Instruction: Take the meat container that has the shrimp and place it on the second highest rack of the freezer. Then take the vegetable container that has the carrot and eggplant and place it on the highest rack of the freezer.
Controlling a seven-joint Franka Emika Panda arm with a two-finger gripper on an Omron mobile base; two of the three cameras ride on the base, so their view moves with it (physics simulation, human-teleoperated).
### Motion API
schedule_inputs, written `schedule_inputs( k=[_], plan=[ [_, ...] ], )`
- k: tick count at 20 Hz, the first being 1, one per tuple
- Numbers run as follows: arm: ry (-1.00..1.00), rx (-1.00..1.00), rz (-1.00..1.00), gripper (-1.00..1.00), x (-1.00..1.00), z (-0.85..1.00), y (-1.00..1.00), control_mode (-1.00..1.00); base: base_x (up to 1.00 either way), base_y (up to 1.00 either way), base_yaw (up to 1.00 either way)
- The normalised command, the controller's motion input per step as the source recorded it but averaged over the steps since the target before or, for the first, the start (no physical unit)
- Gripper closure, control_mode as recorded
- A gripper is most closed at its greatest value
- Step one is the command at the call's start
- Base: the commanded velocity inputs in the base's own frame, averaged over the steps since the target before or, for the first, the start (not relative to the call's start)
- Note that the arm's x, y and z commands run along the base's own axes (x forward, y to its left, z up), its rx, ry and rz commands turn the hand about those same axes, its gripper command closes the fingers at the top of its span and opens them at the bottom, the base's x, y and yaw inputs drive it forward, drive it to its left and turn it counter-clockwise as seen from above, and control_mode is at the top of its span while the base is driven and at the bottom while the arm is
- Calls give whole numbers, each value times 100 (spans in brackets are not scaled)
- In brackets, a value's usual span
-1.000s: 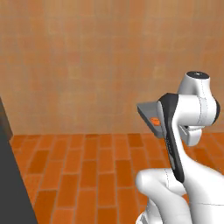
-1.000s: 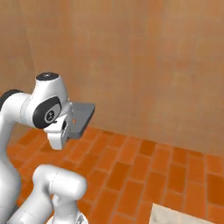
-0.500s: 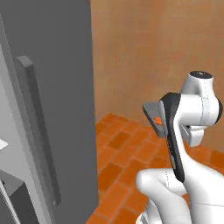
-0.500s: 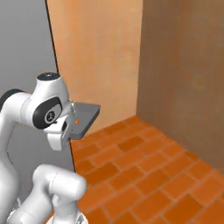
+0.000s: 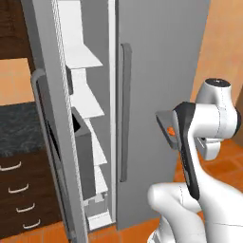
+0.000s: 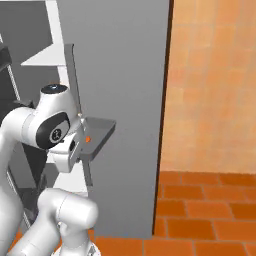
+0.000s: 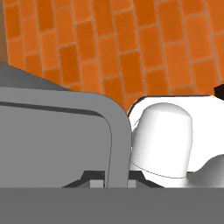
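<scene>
One grey rimmed meat container (image 6: 99, 134) with small orange-red shrimp (image 5: 170, 130) held aloft at arm's wrist, facing tall freezer (image 5: 88, 142) with white shelves, door open. Jaws apparently clamping tray rim; width unclear. Neither container shelved yet; vegetable tray left to fetch.

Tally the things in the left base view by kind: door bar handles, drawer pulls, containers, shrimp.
door bar handles: 2
drawer pulls: 4
meat container: 1
shrimp: 1
Total: 8
</scene>
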Motion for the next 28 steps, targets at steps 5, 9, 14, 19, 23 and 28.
schedule_inputs(
  k=[5,9,14,19,23,28],
  plan=[
    [0,0,0,100,0,0,0,100,26,-9,89],
    [0,0,0,100,0,0,0,100,46,-14,76],
    [0,0,0,100,0,0,0,100,43,-18,48],
    [0,0,0,100,0,0,0,100,12,0,21],
    [0,0,0,100,0,0,0,100,10,-40,-9],
    [0,0,0,100,0,0,0,100,20,-49,-23]
  ],
)
